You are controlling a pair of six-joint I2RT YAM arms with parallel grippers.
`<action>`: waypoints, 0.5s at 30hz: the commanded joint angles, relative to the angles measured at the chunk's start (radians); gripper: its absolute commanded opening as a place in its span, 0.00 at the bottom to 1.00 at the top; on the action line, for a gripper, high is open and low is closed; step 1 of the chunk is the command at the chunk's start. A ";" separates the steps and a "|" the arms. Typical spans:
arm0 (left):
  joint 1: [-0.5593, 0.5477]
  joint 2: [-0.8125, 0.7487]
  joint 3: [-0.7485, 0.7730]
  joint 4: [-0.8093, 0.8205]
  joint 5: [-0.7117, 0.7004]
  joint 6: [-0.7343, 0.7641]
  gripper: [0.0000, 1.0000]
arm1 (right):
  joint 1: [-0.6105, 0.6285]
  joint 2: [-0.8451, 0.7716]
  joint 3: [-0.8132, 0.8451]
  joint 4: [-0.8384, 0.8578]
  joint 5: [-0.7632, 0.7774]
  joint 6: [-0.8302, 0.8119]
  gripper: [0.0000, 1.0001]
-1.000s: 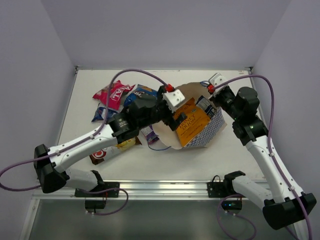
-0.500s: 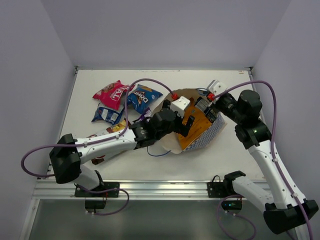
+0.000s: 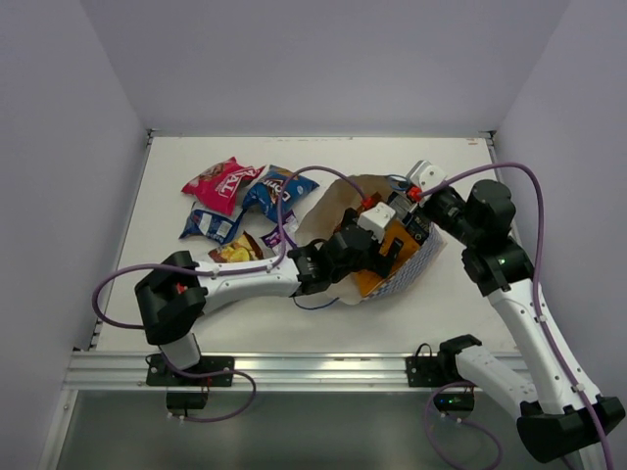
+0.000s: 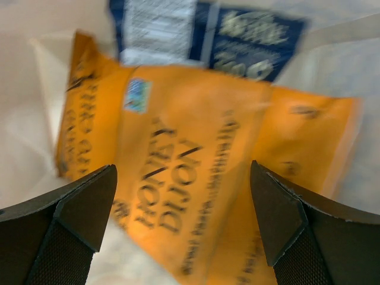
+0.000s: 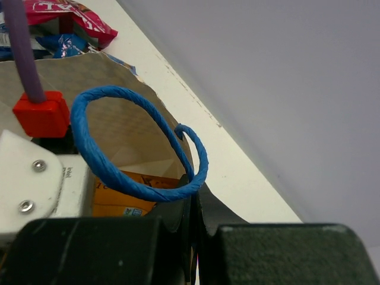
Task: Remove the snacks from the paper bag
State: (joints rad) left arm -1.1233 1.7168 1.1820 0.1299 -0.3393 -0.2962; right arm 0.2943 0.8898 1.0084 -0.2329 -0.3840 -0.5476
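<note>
The paper bag (image 3: 419, 257), blue-and-white checkered with a cream inside (image 5: 127, 124), lies tipped with its mouth to the left. My right gripper (image 3: 409, 204) (image 5: 196, 217) is shut on its far rim beside the blue cord handle (image 5: 133, 181). My left gripper (image 3: 384, 253) (image 4: 184, 219) is inside the bag, open, its fingers (image 4: 68, 222) either side of an orange snack packet (image 4: 190, 160) without touching it. A dark blue packet (image 4: 255, 44) lies behind. Outside the bag lie pink-red (image 3: 220, 183), blue (image 3: 279, 191) and blue-white (image 3: 211, 225) packets.
A purple packet (image 3: 275, 237) and a yellowish one (image 3: 235, 254) lie just beside the left forearm (image 3: 245, 279). Purple cables loop over both arms. Walls close the table at the left, back and right. The left wrist's white housing (image 5: 32, 178) covers a small part of the bag's mouth.
The left arm has stretched to the right and pushed its open gripper deeper into the bag, uncovering packets on the left. The right gripper has kept its hold on the rim.
</note>
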 commanded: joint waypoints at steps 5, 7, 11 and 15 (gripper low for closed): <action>-0.061 0.023 0.028 0.140 -0.049 0.011 1.00 | 0.000 -0.006 -0.010 0.029 0.013 0.015 0.00; -0.063 0.068 0.041 0.120 -0.098 0.005 1.00 | 0.000 -0.003 -0.005 0.026 0.013 0.018 0.00; -0.063 0.144 0.077 0.059 -0.167 -0.015 1.00 | 0.000 -0.009 -0.010 0.027 0.020 0.021 0.00; -0.061 0.194 0.108 0.022 -0.271 -0.021 1.00 | 0.000 -0.008 -0.024 0.030 0.023 0.026 0.00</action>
State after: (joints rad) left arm -1.1862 1.8915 1.2427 0.1837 -0.4713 -0.2977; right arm 0.2943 0.8894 0.9955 -0.2264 -0.3801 -0.5385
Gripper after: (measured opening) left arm 0.997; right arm 0.026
